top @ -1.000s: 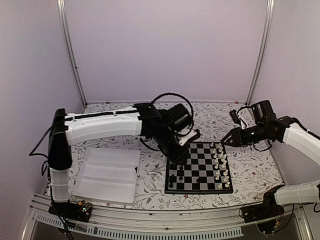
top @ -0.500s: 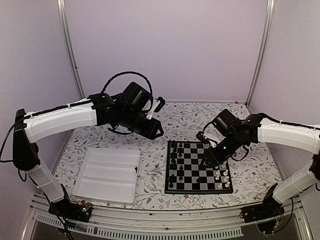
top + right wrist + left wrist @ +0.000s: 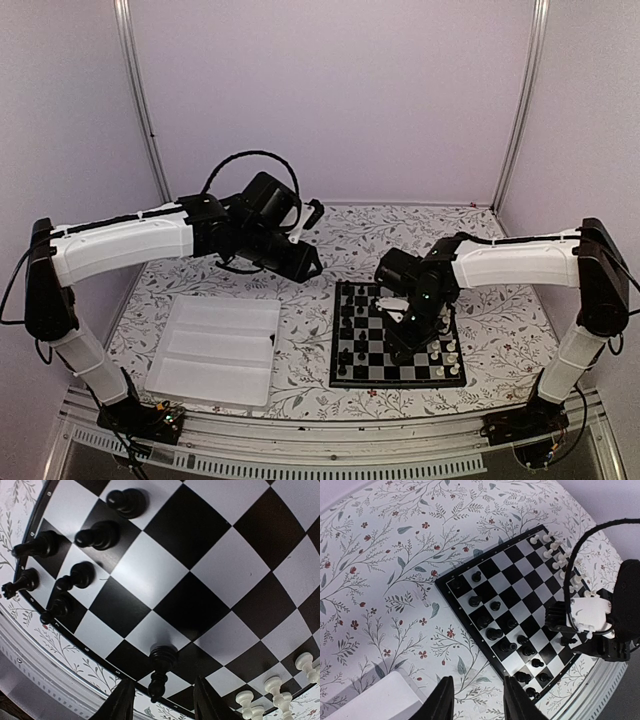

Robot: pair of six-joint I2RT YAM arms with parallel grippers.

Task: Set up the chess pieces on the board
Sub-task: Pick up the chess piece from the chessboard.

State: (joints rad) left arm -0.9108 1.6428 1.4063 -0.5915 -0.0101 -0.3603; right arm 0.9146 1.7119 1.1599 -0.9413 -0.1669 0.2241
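Observation:
The board [image 3: 390,376] lies on the flowered cloth right of centre. Black chess pieces [image 3: 348,320] crowd its left columns, while white pieces [image 3: 448,350] line its right edge. My right gripper [image 3: 410,330] hangs low over the board. In the right wrist view one black piece [image 3: 161,666] stands on a square near the board's [image 3: 165,550] edge, between the open fingers [image 3: 122,702], with a gap on each side. Other black pieces [image 3: 97,535] stand at upper left. My left gripper [image 3: 479,682] is open and empty above the cloth, beside the board [image 3: 520,585].
A white shallow tray [image 3: 215,345] lies left of the board near the front edge. In the left wrist view the right arm [image 3: 590,625] reaches over the board's near corner. White pieces [image 3: 275,685] stand close to the right finger.
The left arm has drawn back from the board toward the far left. The right arm has swung in from the right and come down over the board's middle.

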